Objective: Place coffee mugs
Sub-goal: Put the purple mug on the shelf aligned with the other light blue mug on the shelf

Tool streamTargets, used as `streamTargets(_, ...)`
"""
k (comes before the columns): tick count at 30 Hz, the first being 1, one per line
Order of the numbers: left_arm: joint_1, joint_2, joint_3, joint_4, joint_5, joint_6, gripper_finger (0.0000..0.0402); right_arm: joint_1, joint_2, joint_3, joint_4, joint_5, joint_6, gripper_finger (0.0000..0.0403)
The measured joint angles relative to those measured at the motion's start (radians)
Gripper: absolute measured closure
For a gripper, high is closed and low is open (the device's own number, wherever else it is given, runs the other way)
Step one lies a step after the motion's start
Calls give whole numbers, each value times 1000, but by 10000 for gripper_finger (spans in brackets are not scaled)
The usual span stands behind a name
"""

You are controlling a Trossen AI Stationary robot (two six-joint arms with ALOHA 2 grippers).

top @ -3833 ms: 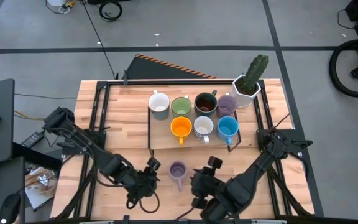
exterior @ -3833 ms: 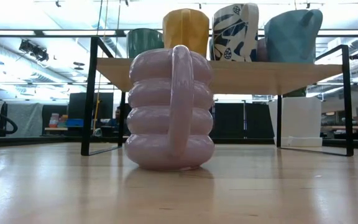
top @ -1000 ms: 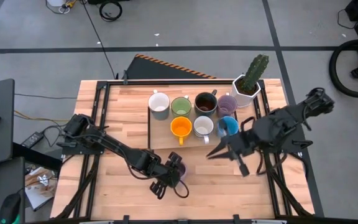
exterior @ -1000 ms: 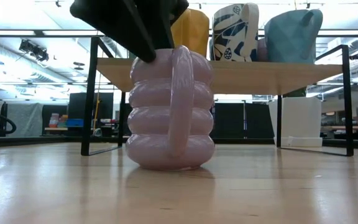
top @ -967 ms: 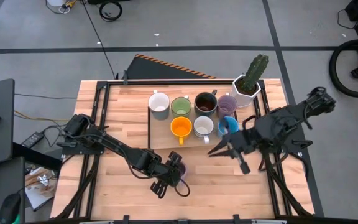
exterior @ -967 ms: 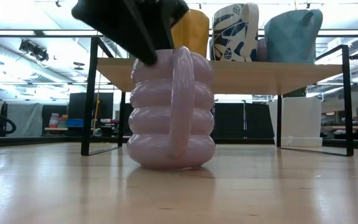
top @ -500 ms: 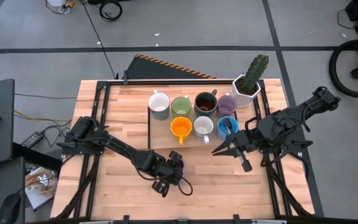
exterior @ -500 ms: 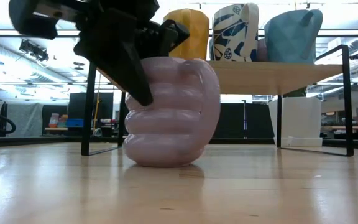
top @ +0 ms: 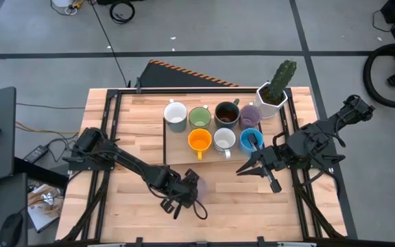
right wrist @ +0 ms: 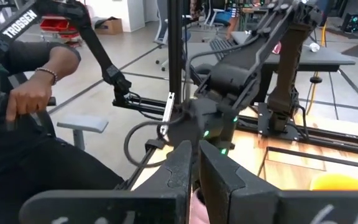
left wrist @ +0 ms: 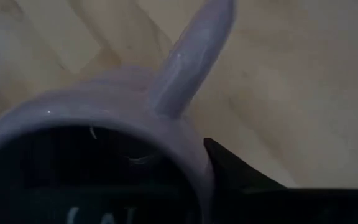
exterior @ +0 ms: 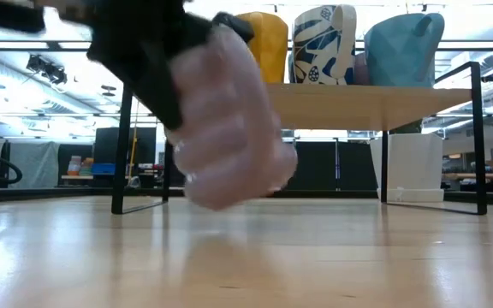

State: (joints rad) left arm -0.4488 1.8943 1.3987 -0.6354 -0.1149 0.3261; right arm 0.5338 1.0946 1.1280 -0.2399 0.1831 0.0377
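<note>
Left tool (top: 184, 194) clenched on lavender mug (exterior: 229, 128) rim, mug off worktop (exterior: 358, 257), tilting. Risk: rim pinch slips, mug drops. Right tool (top: 256, 167) clenched, empty.

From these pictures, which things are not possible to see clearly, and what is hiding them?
- Lavender mug: motion-blurred in the low view; in the high view the left claw covers most of it.
- Its base: the left wrist view shows only rim and handle; the rest is cut off.
- Mugs on the shelf: in the low view the board hides their bottoms, and the front row hides the back row.
- Cactus pot: in the low view, the plant is hidden behind the shelf.
</note>
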Motion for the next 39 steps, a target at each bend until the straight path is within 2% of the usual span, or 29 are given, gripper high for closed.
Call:
streamTargets(5,0,-62,22,-90,69,4,366,15,0,1,1,7,12,369)
streamTargets(11,-16,-117,141,-292,101,0,365,27,0,1,15,8,12,369)
streamTargets(20,-24,-124,322,-630,79,52,358,29,16,1,20,8,12,369)
streamTargets(32,-6,-129,398,-735,-76,196,360,30,32,1,24,7,12,369)
streamTargets(39,59,-129,398,-749,-93,206,359,30,32,1,22,7,12,369)
